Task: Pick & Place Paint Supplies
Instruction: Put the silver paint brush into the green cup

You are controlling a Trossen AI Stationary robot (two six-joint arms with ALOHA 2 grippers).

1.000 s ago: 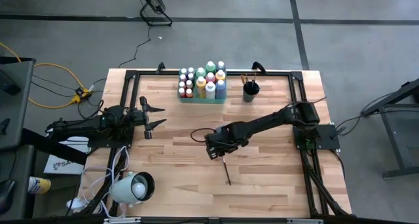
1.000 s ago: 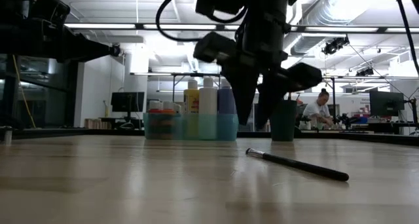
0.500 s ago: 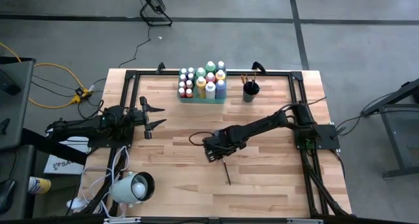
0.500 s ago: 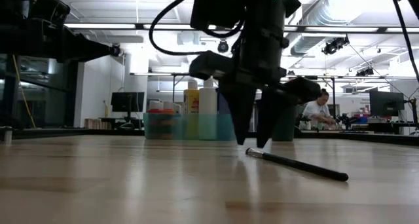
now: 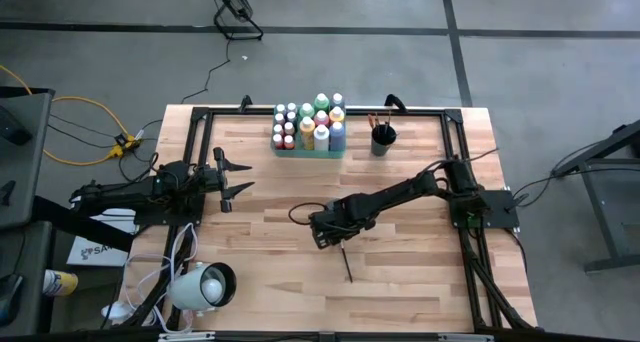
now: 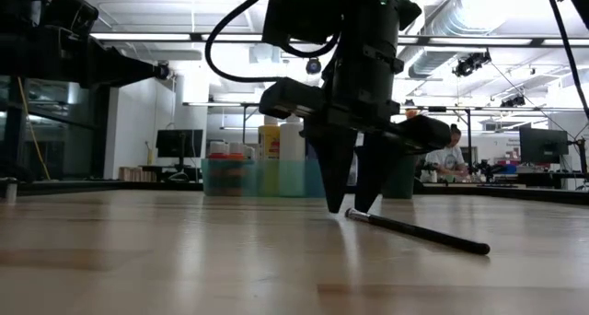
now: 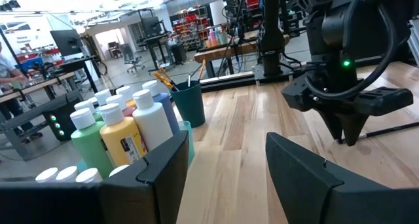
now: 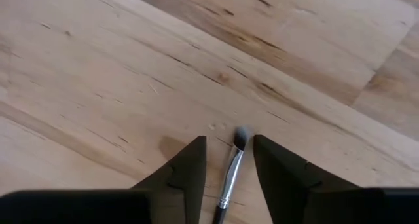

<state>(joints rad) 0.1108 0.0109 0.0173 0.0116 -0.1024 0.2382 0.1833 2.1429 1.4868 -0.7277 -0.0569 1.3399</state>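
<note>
The right gripper point(image 8: 229, 160) stands tips-down on the table point(image 5: 400, 282), its fingers parted astride the bristle end of one loose paintbrush point(image 6: 419, 233), not clenched on it. That brush lies flat, well apart from the green tray point(image 5: 310, 150), which holds about fifteen paint bottles point(image 5: 321, 137); the dark cup point(image 5: 383, 139) beside the tray holds a few more brushes. The left gripper point(image 5: 240, 177) waits with fingers spread, holding nothing, off to the tray's side.

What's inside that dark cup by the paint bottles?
Paintbrushes stick up out of the dark cup, with orange-looking ends. The cup's wall hides their lower parts and whatever else is inside.
</note>
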